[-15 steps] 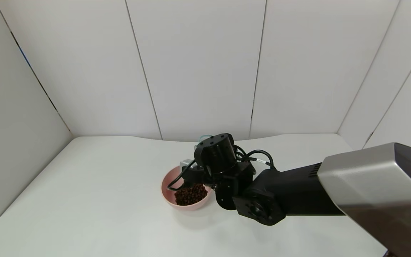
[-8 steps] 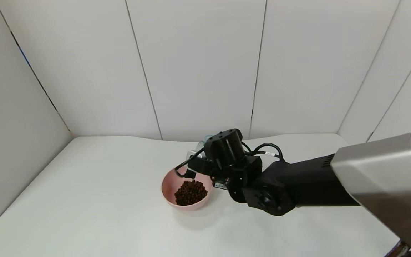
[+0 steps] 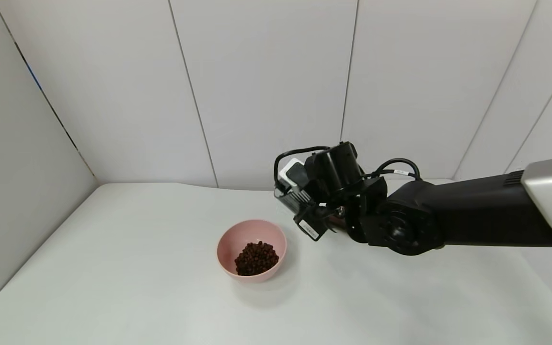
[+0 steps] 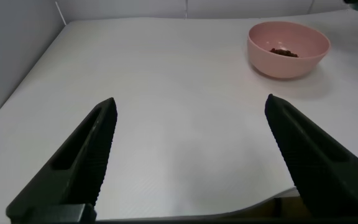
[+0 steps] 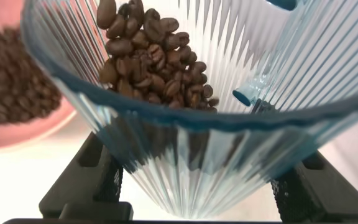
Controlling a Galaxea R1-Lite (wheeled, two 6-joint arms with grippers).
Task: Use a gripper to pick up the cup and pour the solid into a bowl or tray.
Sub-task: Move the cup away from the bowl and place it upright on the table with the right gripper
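Observation:
The pale-pink bowl (image 3: 251, 249) stands on the white table with a heap of dark-brown pellets (image 3: 256, 258) in it. My right gripper (image 3: 329, 216) is raised above the table, to the right of the bowl and behind it. In the head view its wrist hides the cup. In the right wrist view the gripper (image 5: 201, 183) is shut on the ribbed blue-grey cup (image 5: 210, 134), which still holds pellets (image 5: 151, 56). The bowl (image 5: 17, 127) shows blurred beside the cup. My left gripper (image 4: 191, 149) is open and empty, low over the table's near edge.
White wall panels close the table (image 3: 137, 268) at the back and on both sides. The bowl also shows far off in the left wrist view (image 4: 288, 43). The right arm's black forearm (image 3: 458, 223) reaches over the table's right half.
My right gripper has lifted up and moved right, away from over the bowl, with the cup still in it. The bowl now shows in full. The left arm has not moved.

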